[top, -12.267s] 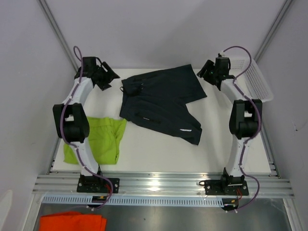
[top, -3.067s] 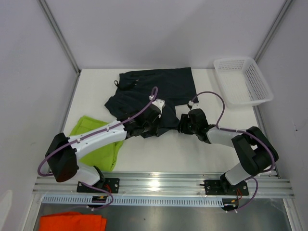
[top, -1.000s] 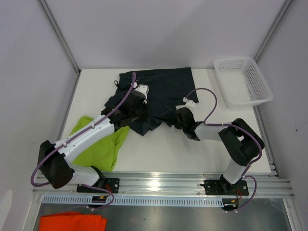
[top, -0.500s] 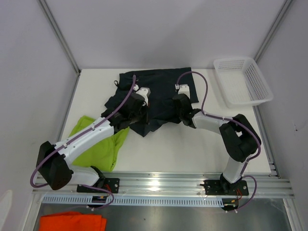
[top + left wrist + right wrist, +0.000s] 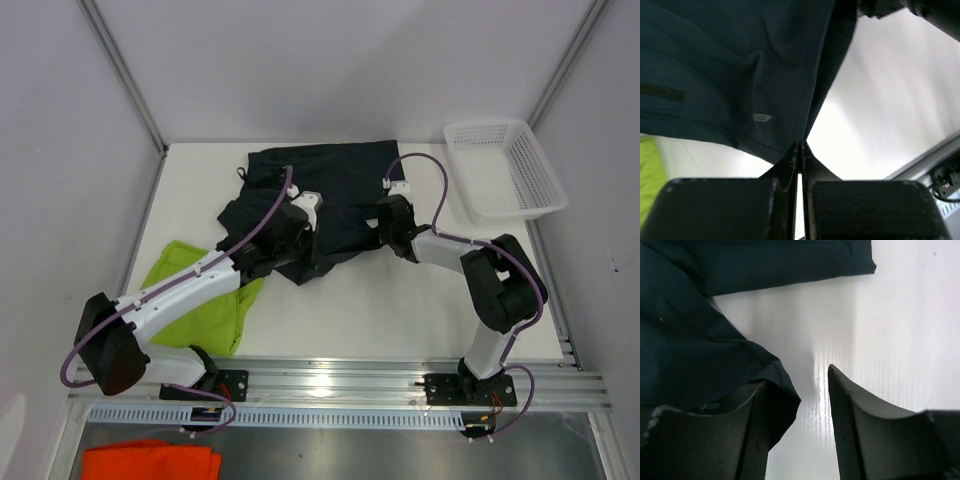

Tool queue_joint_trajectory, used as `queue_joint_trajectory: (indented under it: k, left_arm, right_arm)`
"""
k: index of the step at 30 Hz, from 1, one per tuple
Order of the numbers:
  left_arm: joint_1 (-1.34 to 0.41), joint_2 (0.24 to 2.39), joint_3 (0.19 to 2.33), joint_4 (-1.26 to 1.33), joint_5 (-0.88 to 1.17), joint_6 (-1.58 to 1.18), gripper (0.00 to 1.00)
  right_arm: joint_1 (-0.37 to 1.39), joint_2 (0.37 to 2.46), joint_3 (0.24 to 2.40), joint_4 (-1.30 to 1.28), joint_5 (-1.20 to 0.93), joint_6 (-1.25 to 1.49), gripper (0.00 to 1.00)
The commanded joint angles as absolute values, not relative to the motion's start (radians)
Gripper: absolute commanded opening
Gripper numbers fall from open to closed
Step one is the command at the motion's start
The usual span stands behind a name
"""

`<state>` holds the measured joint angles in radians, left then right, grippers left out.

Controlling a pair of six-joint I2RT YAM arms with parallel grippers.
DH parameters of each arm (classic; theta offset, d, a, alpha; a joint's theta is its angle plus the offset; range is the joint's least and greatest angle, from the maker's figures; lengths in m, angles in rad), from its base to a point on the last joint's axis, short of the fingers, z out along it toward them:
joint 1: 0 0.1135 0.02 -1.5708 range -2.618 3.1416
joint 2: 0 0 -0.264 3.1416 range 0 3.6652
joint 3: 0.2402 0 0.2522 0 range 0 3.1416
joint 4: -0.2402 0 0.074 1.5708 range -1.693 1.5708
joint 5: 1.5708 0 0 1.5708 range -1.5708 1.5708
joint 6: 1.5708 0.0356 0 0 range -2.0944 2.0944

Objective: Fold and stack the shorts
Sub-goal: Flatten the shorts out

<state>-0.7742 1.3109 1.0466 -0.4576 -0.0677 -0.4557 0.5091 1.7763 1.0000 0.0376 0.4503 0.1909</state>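
From where I sit, this job is in its early part: on the white surface (image 5: 330, 310) nothing is stacked, and I judge neither pair neatly folded yet.

The dark navy shorts (image 5: 340, 180) are the bigger pair and lie at the far middle of the surface. Their far part is spread fairly flat. The near part is drawn up into a loose, creased bunch with one corner hanging toward me, so I read this as a first fold only partly made. The cloth looks thin and limp. It drapes in soft folds, with a stitched hem and a small pale logo showing in the left wrist view.

The lime green shorts (image 5: 205, 300) sit at the near left, rumpled and partly under my left arm. They are just beside the dark pair, and I cannot tell whether the two touch. They look untouched, so I reckon squaring them up and stacking the pairs is all left to do.

The left claw (image 5: 800, 150) is pressed together on a pinch of the dark shorts, with cloth hanging away from its tips. The right claw (image 5: 799, 376) stands spread with bare surface showing in the gap. A dark hem lies against one finger, but the claw grips nothing
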Motion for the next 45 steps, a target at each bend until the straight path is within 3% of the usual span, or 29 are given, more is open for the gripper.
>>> queue_joint_trajectory:
  k: [1,7,11,21,26,27,28,29,31,37,45]
  left_arm:
    - [-0.828,1.293,1.042,-0.404,-0.057,-0.476,0.0]
    - [-0.962,1.365,1.026,-0.328,-0.066,-0.534,0.0]
    - [-1.064,1.475,1.008,-0.249,-0.1,-0.581,0.0]
    - [-1.219,1.698,1.014,-0.132,-0.138,-0.678,0.0]
    - [-1.276,1.793,1.124,-0.133,-0.129,-0.681,0.0]
    - [-1.285,1.811,1.134,-0.138,-0.127,-0.68,0.03]
    - [-1.319,1.862,1.216,-0.149,-0.13,-0.683,0.2]
    - [-1.319,1.871,1.216,-0.149,-0.13,-0.684,0.2]
    - [-1.33,1.881,1.233,-0.152,-0.132,-0.692,0.31]
    - [-1.325,1.858,1.252,-0.182,-0.147,-0.693,0.48]
    - [-1.27,1.735,1.261,-0.222,-0.098,-0.655,0.56]
  right_arm:
    - [0.47,1.733,1.02,0.006,0.394,0.242,0.48]
    - [0.342,1.706,0.985,-0.012,0.103,0.33,0.54]
    - [0.259,1.744,1.002,-0.037,0.022,0.356,0.56]
    - [0.2,1.796,1.069,-0.109,0.0,0.379,0.61]
    - [0.178,1.801,1.101,-0.172,0.119,0.405,0.62]
    - [0.173,1.795,1.1,-0.181,0.147,0.405,0.62]
    - [0.169,1.772,1.088,-0.208,0.24,0.422,0.62]
    - [0.166,1.772,1.088,-0.209,0.241,0.423,0.62]
    - [0.16,1.743,1.063,-0.21,0.27,0.428,0.64]
    - [0.086,1.64,0.942,-0.115,0.066,0.448,0.66]
    - [0.017,1.536,0.893,-0.176,0.04,0.471,0.68]
